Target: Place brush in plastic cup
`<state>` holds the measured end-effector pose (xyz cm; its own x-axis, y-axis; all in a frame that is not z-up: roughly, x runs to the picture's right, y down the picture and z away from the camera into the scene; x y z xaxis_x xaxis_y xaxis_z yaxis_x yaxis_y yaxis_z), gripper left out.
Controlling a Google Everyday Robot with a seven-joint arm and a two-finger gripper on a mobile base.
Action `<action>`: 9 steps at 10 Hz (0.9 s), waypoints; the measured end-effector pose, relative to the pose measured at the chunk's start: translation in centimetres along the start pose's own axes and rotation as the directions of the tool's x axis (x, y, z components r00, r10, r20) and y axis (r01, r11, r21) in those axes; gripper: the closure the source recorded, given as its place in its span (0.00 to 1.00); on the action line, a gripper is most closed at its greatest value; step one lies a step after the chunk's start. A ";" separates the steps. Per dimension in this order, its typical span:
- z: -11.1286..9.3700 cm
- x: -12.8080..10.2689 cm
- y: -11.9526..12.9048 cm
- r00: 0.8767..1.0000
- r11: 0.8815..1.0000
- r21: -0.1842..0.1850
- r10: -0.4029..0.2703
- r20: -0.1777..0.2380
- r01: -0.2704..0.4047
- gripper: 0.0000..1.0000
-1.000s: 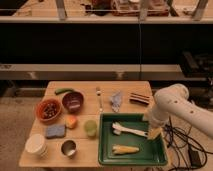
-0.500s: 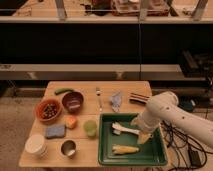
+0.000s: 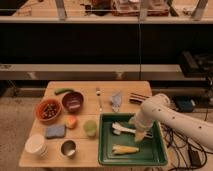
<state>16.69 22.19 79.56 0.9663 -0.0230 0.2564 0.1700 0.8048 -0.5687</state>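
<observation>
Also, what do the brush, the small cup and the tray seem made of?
Brush: white, matte, probably plastic. Cup: pale yellow-green, slightly translucent, so likely plastic. Tray: green, smooth, faint sheen; plastic, probably. The gripper hangs over the tray, at the brush's handle end.

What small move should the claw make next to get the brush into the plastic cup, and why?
Probably lower slightly onto the brush handle and close. The claw is open over the green tray, at the brush's handle end; the brush lies loose there, and the plastic cup stands beside the tray.
</observation>
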 end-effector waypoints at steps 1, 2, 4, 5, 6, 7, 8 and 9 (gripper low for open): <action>0.3 0.3 -0.6 1.000 1.000 0.004 0.004 -0.014 -0.004 0.35; 0.7 0.4 -0.8 1.000 1.000 -0.001 0.011 -0.025 -0.011 0.38; 2.0 0.9 -0.7 0.998 0.999 -0.025 0.019 -0.052 -0.021 0.53; 2.6 1.3 -0.3 0.998 0.999 -0.046 0.027 -0.065 -0.030 0.66; 2.7 1.4 -0.2 0.997 0.998 -0.050 0.030 -0.066 -0.033 0.77; 2.0 1.4 -0.3 0.998 0.998 -0.044 0.035 -0.061 -0.038 0.90; 1.2 1.3 -0.5 0.998 0.999 -0.036 0.033 -0.052 -0.035 0.96; -0.3 0.8 -0.5 0.999 0.999 -0.024 0.024 -0.049 -0.025 1.00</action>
<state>17.40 21.58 79.87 0.9784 -0.0324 0.2041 0.1500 0.7907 -0.5935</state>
